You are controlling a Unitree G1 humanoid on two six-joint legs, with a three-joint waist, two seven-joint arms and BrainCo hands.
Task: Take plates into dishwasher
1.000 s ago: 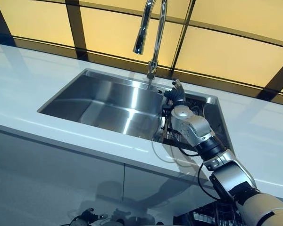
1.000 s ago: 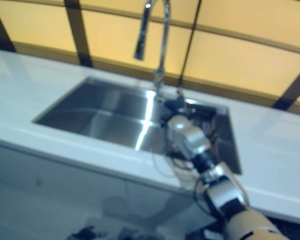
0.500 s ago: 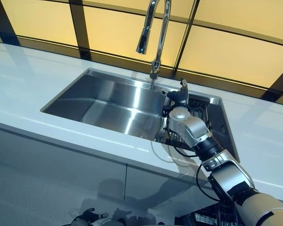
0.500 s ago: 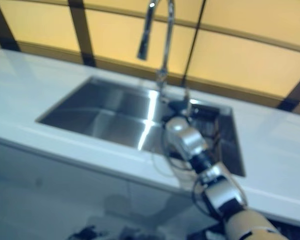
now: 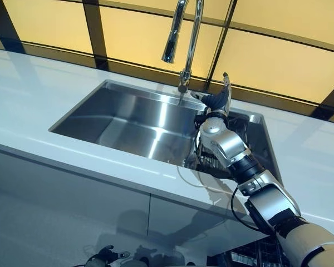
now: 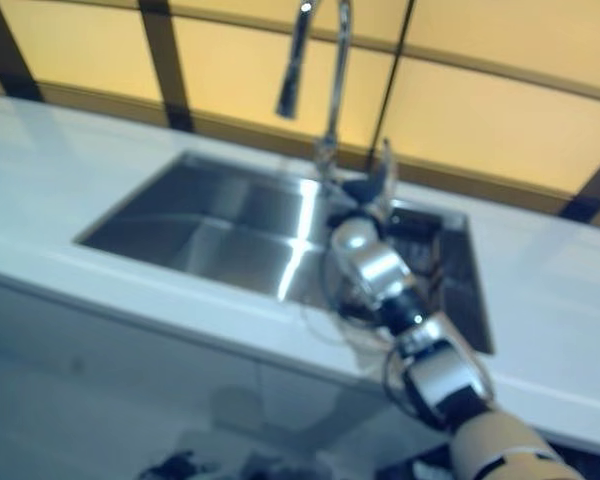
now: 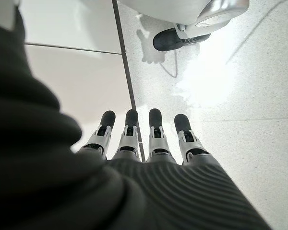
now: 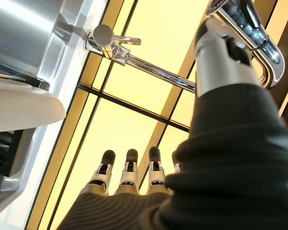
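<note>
From the left eye view we see our right hand (image 5: 218,100) raised above the right end of the steel sink (image 5: 128,119), just beside the tap (image 5: 183,39), fingers straight and holding nothing. A dark rack (image 5: 234,130) sits in that end of the sink, set in the white desk (image 5: 39,83).

Our left wrist view shows the left hand (image 7: 144,134) with straight, empty fingers over the floor (image 7: 240,96).

Our right wrist view shows a white plate (image 8: 19,108) edge beside the rack, apart from the relaxed fingers (image 8: 129,167).
</note>
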